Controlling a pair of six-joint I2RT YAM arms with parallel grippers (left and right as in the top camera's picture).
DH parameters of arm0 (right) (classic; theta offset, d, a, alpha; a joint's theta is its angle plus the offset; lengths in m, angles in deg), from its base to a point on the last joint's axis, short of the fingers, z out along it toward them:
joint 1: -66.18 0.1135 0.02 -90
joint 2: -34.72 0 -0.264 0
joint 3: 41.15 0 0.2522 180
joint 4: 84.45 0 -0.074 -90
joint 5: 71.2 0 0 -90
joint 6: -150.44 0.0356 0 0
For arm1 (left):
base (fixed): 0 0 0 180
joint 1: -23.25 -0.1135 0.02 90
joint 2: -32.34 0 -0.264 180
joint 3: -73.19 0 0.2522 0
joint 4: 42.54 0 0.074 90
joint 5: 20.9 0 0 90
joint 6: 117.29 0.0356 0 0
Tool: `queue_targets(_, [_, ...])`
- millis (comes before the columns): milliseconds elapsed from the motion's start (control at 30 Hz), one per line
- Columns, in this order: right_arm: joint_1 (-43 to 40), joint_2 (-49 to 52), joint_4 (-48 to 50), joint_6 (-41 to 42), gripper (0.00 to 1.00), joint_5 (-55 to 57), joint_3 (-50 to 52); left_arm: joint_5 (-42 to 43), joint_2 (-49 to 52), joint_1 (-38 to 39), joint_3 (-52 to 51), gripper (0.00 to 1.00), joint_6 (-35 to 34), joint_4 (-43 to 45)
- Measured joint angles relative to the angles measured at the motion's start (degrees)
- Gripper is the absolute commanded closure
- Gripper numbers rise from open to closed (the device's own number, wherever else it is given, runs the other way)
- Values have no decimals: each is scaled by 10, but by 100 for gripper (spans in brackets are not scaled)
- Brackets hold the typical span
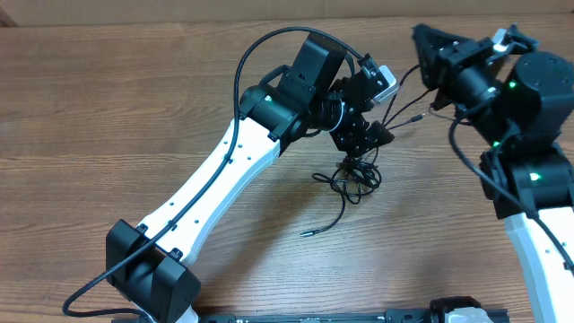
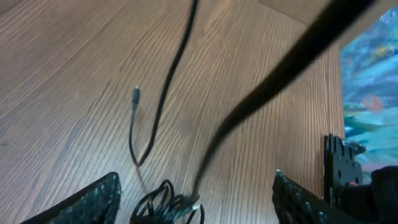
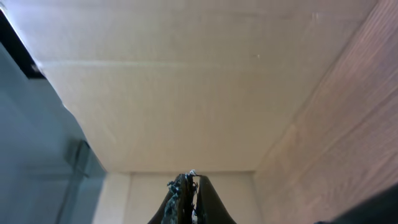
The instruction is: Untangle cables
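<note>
The cables (image 1: 354, 175) lay as a small knotted bunch of thin, glossy black cord on the table (image 1: 90, 90), whose brown wood-grain surface ran in long fine streaks. One loose strand (image 1: 325, 222) curled away from the bunch toward the table's near edge and ended in a small metal-tipped plug (image 1: 305, 233). Other thin strands led up and to the right from the bunch. The left gripper (image 1: 363, 136) hung well above the bunch. In the left wrist view, its ribbed black fingers (image 2: 93, 199) stood wide apart with the cables (image 2: 163, 205) between them, clamped on nothing. A blurred black strand rose steeply past the lens, and the plug (image 2: 135, 96) lay beyond. The left arm (image 1: 215, 179) had a smooth white shell with matte black joints. The right gripper (image 1: 420, 36) was raised at the far right, its dark tapered fingers (image 3: 202, 202) pressed together. Whether a strand was pinched there could not be told. A pale beige panel (image 3: 186, 93) filled that view.
</note>
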Motion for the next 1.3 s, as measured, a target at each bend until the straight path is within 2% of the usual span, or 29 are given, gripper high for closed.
queue_targets(167, [-54, 1, 24, 42, 96, -36, 0, 43, 0, -28, -1, 9, -36, 51])
queue_targets(233, [-63, 1, 25, 51, 96, -48, 0, 77, 0, -42, -2, 9, -52, 89])
queue_targets(367, [-63, 1, 26, 67, 96, -78, 0, 107, 0, -58, -2, 0, -110, 151])
queue_targets(500, [-63, 1, 45, 81, 96, -99, 0, 96, 0, -56, -2, 0, -197, 163])
queue_targets(633, [-63, 1, 74, 89, 96, -109, 0, 107, 0, -43, -2, 0, -243, 162])
queue_targets(733, [-63, 1, 84, 94, 96, -109, 0, 137, 0, -36, -2, 0, -238, 162])
queue_targets(967, [-75, 1, 89, 105, 96, -88, 0, 230, 0, -39, -3, 2, -165, 144])
queue_targets(1233, [-77, 1, 100, 125, 96, -124, 0, 238, 0, -53, -3, 3, -141, 159])
queue_targets(1300, [-75, 1, 100, 135, 96, -129, 0, 238, 0, -47, -3, 6, -135, 173])
